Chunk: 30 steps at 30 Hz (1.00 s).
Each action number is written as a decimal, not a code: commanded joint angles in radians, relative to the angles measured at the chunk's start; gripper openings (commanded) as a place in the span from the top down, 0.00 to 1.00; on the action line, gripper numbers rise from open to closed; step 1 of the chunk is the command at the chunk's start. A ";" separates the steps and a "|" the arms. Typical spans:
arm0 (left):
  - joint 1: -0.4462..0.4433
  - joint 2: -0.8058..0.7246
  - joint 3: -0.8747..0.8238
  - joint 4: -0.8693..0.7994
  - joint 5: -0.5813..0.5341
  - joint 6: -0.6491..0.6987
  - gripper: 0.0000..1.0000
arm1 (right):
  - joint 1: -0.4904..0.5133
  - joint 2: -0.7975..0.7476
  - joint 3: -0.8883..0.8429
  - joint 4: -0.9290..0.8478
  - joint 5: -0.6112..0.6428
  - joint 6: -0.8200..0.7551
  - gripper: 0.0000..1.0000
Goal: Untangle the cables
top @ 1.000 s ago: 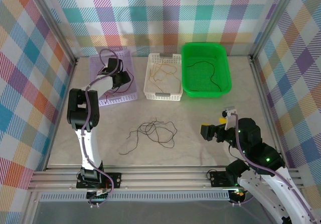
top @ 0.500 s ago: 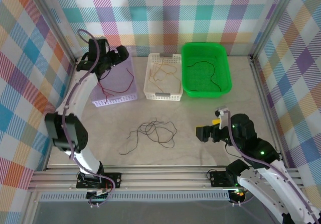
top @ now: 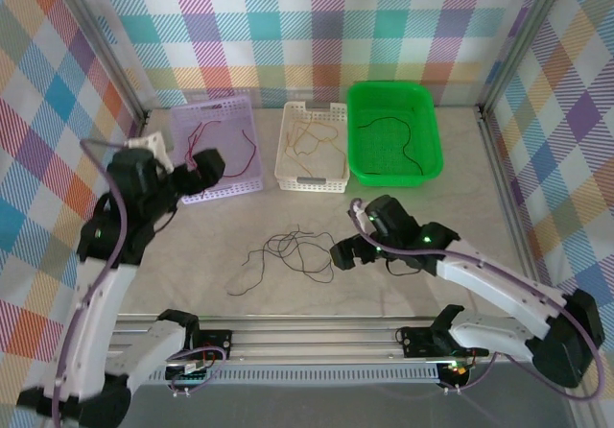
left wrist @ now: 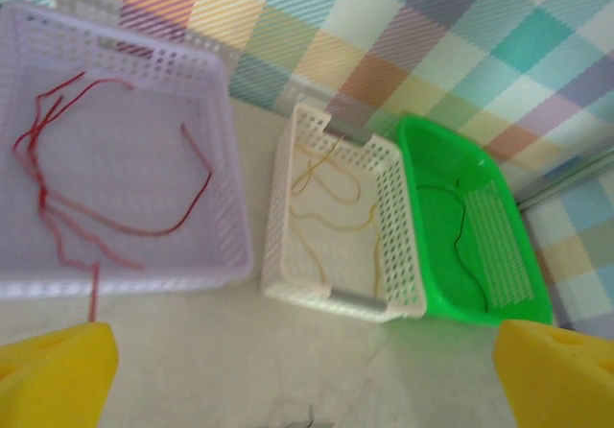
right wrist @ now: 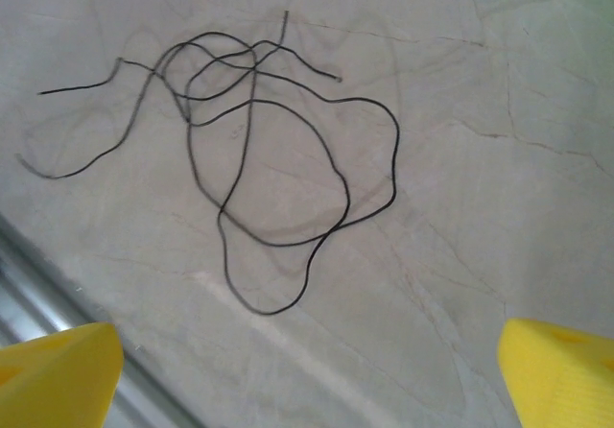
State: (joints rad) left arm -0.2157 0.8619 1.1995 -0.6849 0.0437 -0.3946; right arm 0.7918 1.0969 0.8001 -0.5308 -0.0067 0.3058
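A tangle of thin black cables (top: 295, 251) (right wrist: 394, 159) lies loose on the table's middle. Red cables (top: 219, 146) (left wrist: 209, 174) lie in the lilac basket (top: 251, 180), with one red end hanging over its near wall. Yellow cables (top: 311, 140) (left wrist: 336, 190) lie in the white basket (top: 312, 183), and one black cable (top: 395, 129) (left wrist: 460, 228) lies in the green basket (top: 432, 169). My left gripper (top: 205, 165) (left wrist: 307, 380) hovers open and empty just in front of the lilac basket. My right gripper (top: 345, 253) (right wrist: 307, 375) is open and empty, just right of the black tangle.
The three baskets stand in a row along the back wall. Metal frame rails (top: 288, 337) run along the near edge, close below the tangle. Checked cloth walls close in the sides and back.
The left arm pulled back out of the lilac basket toward the near left, its jaws opening and the red cables left inside. The right arm swung left to the black tangle.
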 commanded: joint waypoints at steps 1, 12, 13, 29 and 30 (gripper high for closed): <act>-0.008 -0.101 -0.132 -0.044 -0.016 0.036 0.00 | 0.001 0.116 0.054 0.065 0.058 0.021 0.01; -0.008 -0.227 -0.362 0.012 -0.035 0.015 0.00 | 0.003 0.433 0.142 0.183 0.092 -0.003 0.12; -0.008 -0.222 -0.358 0.004 -0.043 0.009 0.00 | 0.003 0.463 0.157 0.184 0.100 -0.013 0.14; -0.012 -0.229 -0.357 -0.013 -0.110 0.021 0.00 | 0.002 0.713 0.258 0.243 0.182 -0.056 0.50; -0.011 -0.228 -0.358 -0.015 -0.111 0.023 0.00 | 0.002 0.719 0.261 0.245 0.188 -0.061 0.53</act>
State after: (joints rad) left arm -0.2157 0.6456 0.8379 -0.7048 -0.0475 -0.3779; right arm 0.7914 1.7905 1.0306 -0.3233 0.1581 0.2665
